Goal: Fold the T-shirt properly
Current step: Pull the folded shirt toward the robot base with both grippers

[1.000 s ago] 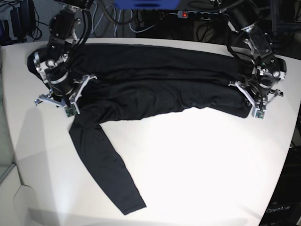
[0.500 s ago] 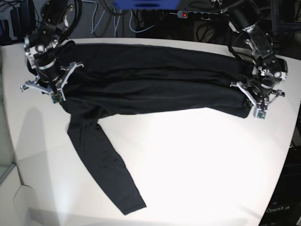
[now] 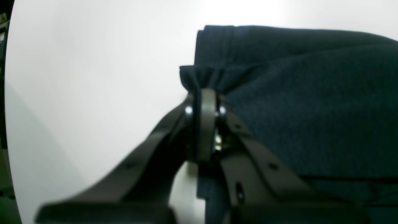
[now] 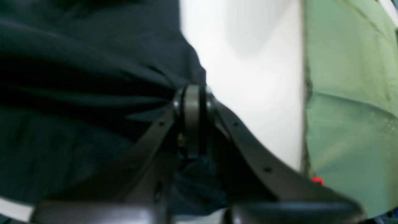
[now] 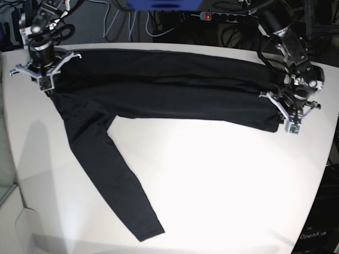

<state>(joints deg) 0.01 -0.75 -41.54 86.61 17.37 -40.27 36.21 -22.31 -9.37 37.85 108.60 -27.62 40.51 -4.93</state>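
While both sets of jaws stay pinched shut on the T-shirt (image 5: 175, 90), stretched across the table (image 5: 222, 174) between them, overtension could tear fabric free; one sleeve trails loose.

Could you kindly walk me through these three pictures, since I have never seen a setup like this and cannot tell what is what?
This is a robot with two arms working at a white table. The base view looks down on the whole scene. The other two views come from small cameras on the wrists, so each looks along its own gripper.

Spread across the table lies a black long-sleeved T-shirt, with one sleeve trailing toward the near edge.

The left gripper, on the right of the base view, is shut on the T-shirt; its wrist view shows bunched fabric pinched at the tips. The right gripper, on the left of that view, is also shut on the T-shirt, near the table's edge. Behind the table are cables and a power strip.
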